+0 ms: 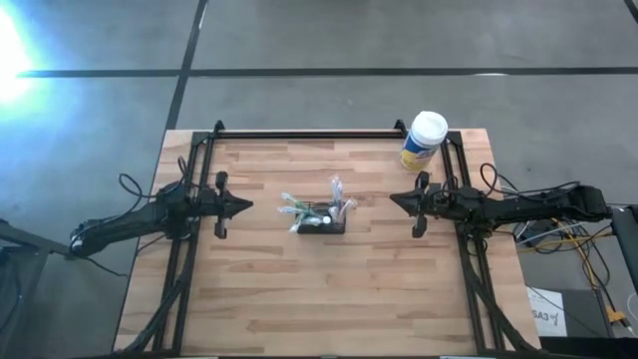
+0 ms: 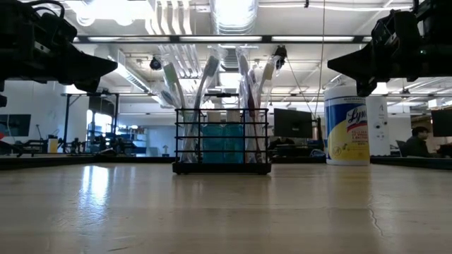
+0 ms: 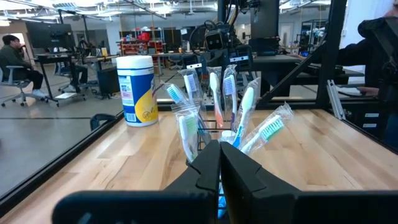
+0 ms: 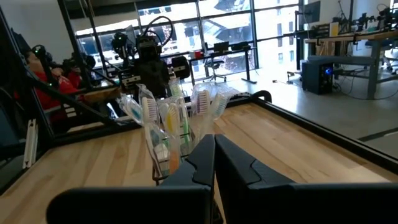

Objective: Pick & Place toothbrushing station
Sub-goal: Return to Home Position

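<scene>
We see the small black rectangular wire-mesh organiser box (image 1: 321, 223) standing upright near the middle of the pale wooden butcher-block table (image 1: 329, 299), roughly midway between the two arms. A cluster of plastic-wrapped toothbrushes (image 1: 337, 189) with green, white and pinkish handles stands in it. They lean outward at different angles, with their heads well above the rim in the low view (image 2: 208, 74). We cannot make out which compartment holds which brush, as the mesh and wrappers overlap.

The left gripper (image 1: 249, 207) hangs above the table on the box's left, well apart from it and pointing towards it. In its wrist view the two dark fingers (image 3: 205, 168) are pressed together with only a thin seam between them, and they hold nothing. The right gripper (image 1: 392, 198) mirrors it on the opposite side, also raised and clear of the box. Its fingers (image 4: 202, 158) are likewise drawn together and empty.

A yellow cylindrical wipes canister with a white lid (image 1: 424, 140) stands at the table's far right corner, well away from the organiser box. Beyond the table a seated person (image 3: 12, 53) shows in the room.
</scene>
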Tool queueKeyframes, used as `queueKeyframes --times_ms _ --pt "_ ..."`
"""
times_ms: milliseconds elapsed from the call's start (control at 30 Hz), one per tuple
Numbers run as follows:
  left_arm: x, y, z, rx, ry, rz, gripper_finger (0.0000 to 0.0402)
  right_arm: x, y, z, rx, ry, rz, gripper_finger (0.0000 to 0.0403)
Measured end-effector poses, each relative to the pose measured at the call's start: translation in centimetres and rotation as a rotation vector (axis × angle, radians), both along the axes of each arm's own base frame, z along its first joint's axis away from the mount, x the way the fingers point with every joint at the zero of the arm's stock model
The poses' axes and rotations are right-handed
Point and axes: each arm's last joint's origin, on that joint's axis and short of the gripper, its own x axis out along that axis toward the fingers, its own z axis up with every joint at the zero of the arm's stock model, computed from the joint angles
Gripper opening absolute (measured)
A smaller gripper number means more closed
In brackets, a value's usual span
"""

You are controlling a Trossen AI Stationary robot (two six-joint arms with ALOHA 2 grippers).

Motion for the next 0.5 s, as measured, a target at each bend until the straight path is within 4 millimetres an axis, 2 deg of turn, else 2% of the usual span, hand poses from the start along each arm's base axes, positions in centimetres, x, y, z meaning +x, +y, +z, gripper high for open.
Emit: queueKeyframes --times_ms 500 --pt "0.00 0.00 0.00 0.000 0.000 0.000 0.0012 0.00 0.00 0.00 0.000 0.000 0.000 0.0008"
